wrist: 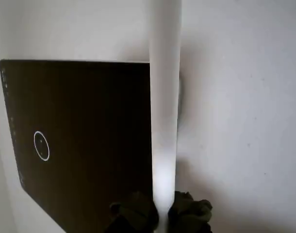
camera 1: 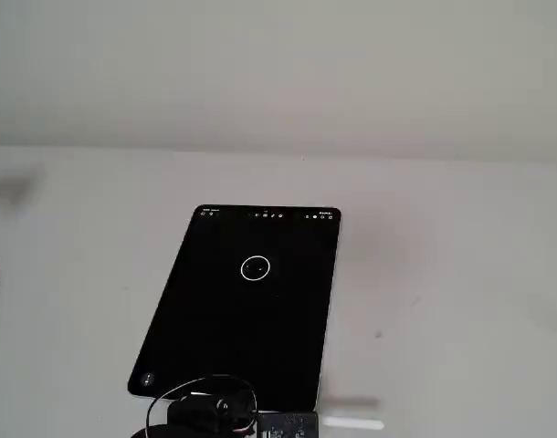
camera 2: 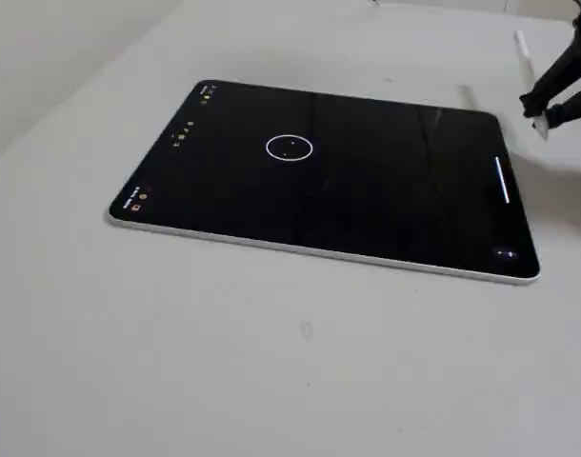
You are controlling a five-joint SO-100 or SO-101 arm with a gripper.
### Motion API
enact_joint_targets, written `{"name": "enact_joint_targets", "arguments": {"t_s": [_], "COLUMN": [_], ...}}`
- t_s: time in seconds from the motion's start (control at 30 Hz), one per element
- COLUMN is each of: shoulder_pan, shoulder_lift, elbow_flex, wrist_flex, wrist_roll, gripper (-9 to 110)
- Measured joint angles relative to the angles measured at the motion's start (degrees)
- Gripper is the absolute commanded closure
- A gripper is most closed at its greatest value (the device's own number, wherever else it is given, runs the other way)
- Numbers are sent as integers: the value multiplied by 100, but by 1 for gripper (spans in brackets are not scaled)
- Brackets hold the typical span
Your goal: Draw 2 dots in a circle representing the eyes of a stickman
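We read no legible writing on the tablet (camera 2: 367, 205); the circle (camera 2: 290, 148) holds two dots (camera 2: 292, 143); our gripper (wrist: 162, 211) clamps a white stylus (wrist: 164, 97), clear of the screen.

The tablet (camera 2: 348, 200) has a black screen with a thin silvery edge. On it the circle (camera 2: 290, 148) is a thin white outline, with tiny white dots (camera 2: 292, 143) inside. The worktop (camera 2: 224, 352) is plain pale grey-white. The stylus (wrist: 165, 121) is white, held between dark fingers (wrist: 136, 213).
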Motion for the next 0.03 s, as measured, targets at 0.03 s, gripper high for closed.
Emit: {"name": "enact_joint_targets", "arguments": {"t_s": [0.03], "shoulder_pan": [0], "shoulder_lift": [0], "elbow_flex": [0], "wrist_flex": [0], "wrist_roll": [0], "gripper": [101]}}
